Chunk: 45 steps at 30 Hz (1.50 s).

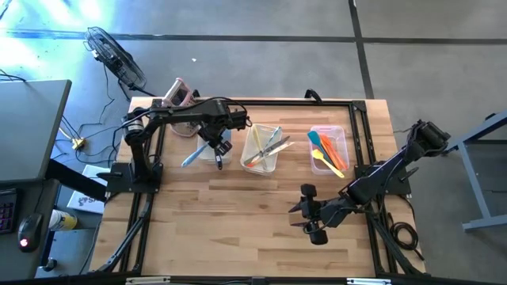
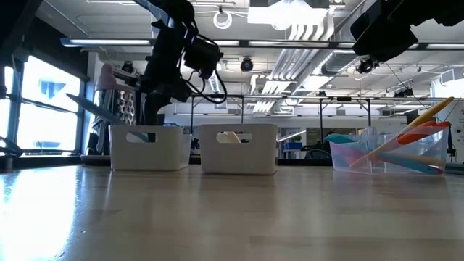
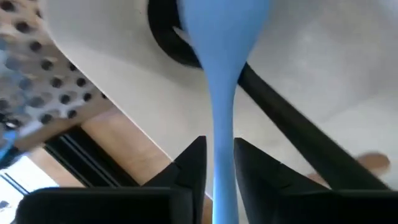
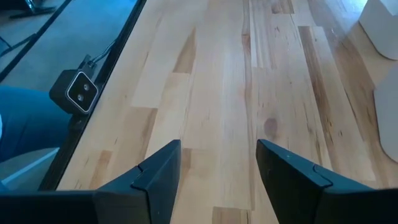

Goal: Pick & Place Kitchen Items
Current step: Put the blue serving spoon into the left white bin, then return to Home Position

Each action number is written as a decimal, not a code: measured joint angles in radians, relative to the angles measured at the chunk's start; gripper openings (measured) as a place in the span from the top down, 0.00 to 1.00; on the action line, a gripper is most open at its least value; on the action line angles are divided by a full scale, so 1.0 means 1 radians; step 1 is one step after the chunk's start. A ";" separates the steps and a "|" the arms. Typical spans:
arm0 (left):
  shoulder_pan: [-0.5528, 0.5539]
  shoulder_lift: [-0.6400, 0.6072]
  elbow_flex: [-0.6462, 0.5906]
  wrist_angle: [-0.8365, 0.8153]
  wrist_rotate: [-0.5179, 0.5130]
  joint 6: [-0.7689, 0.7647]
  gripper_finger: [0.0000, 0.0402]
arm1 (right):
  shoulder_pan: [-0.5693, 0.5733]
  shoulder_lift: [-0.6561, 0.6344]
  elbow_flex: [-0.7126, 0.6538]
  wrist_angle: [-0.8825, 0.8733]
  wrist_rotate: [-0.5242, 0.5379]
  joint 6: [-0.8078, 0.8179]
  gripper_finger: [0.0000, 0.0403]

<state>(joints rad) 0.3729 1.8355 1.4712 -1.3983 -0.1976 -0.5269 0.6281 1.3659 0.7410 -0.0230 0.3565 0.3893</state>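
Blue spatula (image 3: 222,74) over left bin (image 1: 215,155)

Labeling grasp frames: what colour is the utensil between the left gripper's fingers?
Light blue. The utensil shows best in the left wrist view, its handle running between the left gripper.

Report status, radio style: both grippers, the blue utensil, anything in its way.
Left gripper astride blue spatula over left bin. Right gripper open, idle above bare table. Black ladle already in bin.
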 joint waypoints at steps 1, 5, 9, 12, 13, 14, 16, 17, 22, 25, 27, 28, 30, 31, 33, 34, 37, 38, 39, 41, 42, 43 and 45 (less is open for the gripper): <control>0.000 0.000 0.000 0.003 -0.019 0.003 0.80 | 0.000 0.000 0.000 -0.003 0.000 0.000 0.50; 0.000 0.000 0.000 0.008 -0.049 -0.011 0.71 | 0.000 0.000 0.000 -0.004 0.000 0.000 0.50; 0.000 0.000 0.000 0.012 -0.048 -0.001 0.60 | 0.000 0.000 0.000 -0.011 0.000 0.000 0.50; 0.000 0.000 0.002 0.008 -0.014 0.019 0.53 | 0.000 0.000 0.000 -0.025 0.003 -0.001 0.50; 0.000 0.000 0.006 0.002 -0.002 0.025 0.52 | 0.000 0.000 0.000 -0.026 0.009 -0.001 0.50; 0.000 0.000 0.014 -0.001 0.009 0.026 0.51 | 0.000 0.000 0.000 -0.026 0.013 -0.001 0.50; 0.000 0.000 0.045 -0.017 0.013 0.026 0.50 | -0.003 0.000 0.000 -0.026 0.027 -0.001 0.50; -0.001 0.000 0.066 -0.035 0.020 0.026 0.50 | -0.006 0.000 0.000 -0.026 0.036 -0.001 0.50; -0.035 0.000 0.218 -0.156 0.005 0.034 0.50 | -0.008 -0.001 0.000 -0.026 0.051 -0.001 0.50; -0.078 -0.008 0.318 -0.167 -0.016 0.047 0.50 | -0.007 -0.002 0.000 -0.026 0.059 -0.009 0.50; -0.118 -0.025 0.370 -0.174 0.005 0.049 0.50 | -0.007 -0.006 0.000 -0.025 0.051 -0.029 0.50; -0.150 -0.031 0.390 -0.174 0.004 0.039 0.50 | -0.008 -0.008 0.000 -0.023 0.029 -0.045 0.50; -0.212 -0.058 0.396 -0.167 0.007 0.038 0.51 | -0.006 -0.010 0.000 -0.028 0.003 -0.080 0.53; -0.247 -0.070 0.391 -0.172 0.009 0.044 0.52 | -0.003 -0.012 0.000 -0.035 0.001 -0.086 0.55; -0.319 -0.099 0.375 -0.173 0.010 0.045 0.54 | 0.000 -0.019 0.000 -0.054 0.002 -0.087 0.60; -0.351 -0.119 0.359 -0.169 0.010 0.047 0.55 | 0.000 -0.027 0.000 -0.076 0.005 -0.091 0.64; -0.454 -0.182 0.308 -0.175 -0.027 0.050 0.59 | -0.003 -0.065 0.000 -0.157 0.001 -0.108 0.76; -0.486 -0.208 0.285 -0.170 -0.054 0.044 0.61 | -0.003 -0.085 0.000 -0.196 0.001 -0.112 0.81; -0.518 -0.238 0.257 -0.169 -0.078 0.035 0.63 | -0.005 -0.106 0.000 -0.229 0.001 -0.113 0.86; -0.571 -0.298 0.209 -0.176 -0.122 0.005 0.67 | -0.009 -0.154 0.000 -0.280 -0.006 -0.114 0.95; -0.591 -0.332 0.180 -0.171 -0.137 -0.007 0.70 | -0.009 -0.180 0.000 -0.313 -0.015 -0.114 0.97; -0.611 -0.367 0.143 -0.170 -0.145 -0.022 0.74 | -0.009 -0.208 0.000 -0.342 -0.028 -0.122 0.98; -0.650 -0.443 0.062 -0.175 -0.146 -0.064 0.82 | -0.009 -0.257 0.000 -0.391 -0.050 -0.148 0.99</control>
<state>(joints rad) -0.2773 1.3929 1.5331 -1.5735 -0.3438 -0.5913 0.6187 1.1091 0.7410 -0.4142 0.3060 0.2413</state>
